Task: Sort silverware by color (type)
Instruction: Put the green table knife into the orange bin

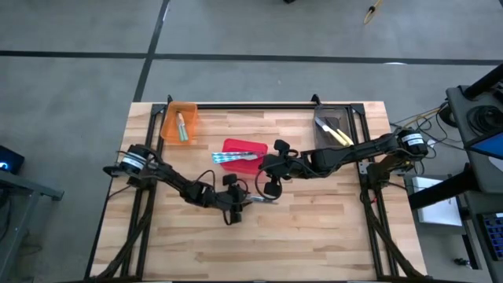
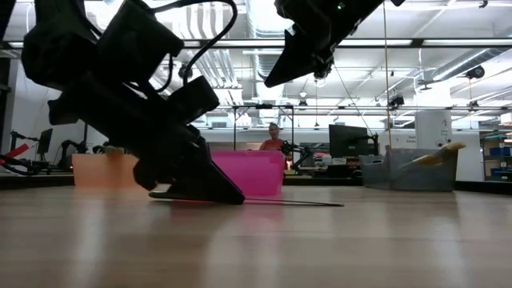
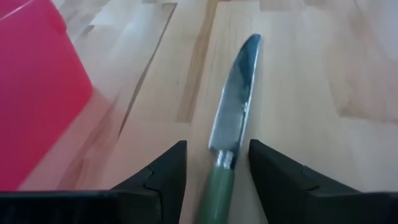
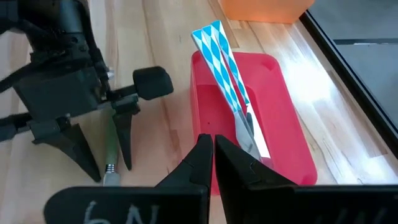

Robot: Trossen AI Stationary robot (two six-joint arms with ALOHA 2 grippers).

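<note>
My left tool [image 1: 236, 206] is down on the bench [image 1: 314, 244], fingers [image 3: 163, 174] apart — straddling the green handle of a knife [image 3: 235, 112] without pinching it. The knife lies flat on the wood just in front of the red bin [image 1: 244, 156]; its long axis runs straight out from between my fingers, handle at the tool, blade tip pointing away toward the bench's right side. In the low view the blade sticks out past the tool as a thin line on the wood.

My right tool [image 4: 213, 149] is pinched fully together, empty, hovering over the near edge of the red bin, close to my left tool.

Count by bin:
- red bin — two blue-patterned utensils [image 4: 219, 50], side by side, handles leaning out over the left rim, metal ends down on the floor of the bin
- orange bin [image 1: 179, 120], back left — green-handled pieces [image 1: 181, 126], at least two, can't count exactly
- grey bin [image 1: 331, 126], back right — yellow-handled pieces [image 1: 339, 136], at least two, same limit
</note>
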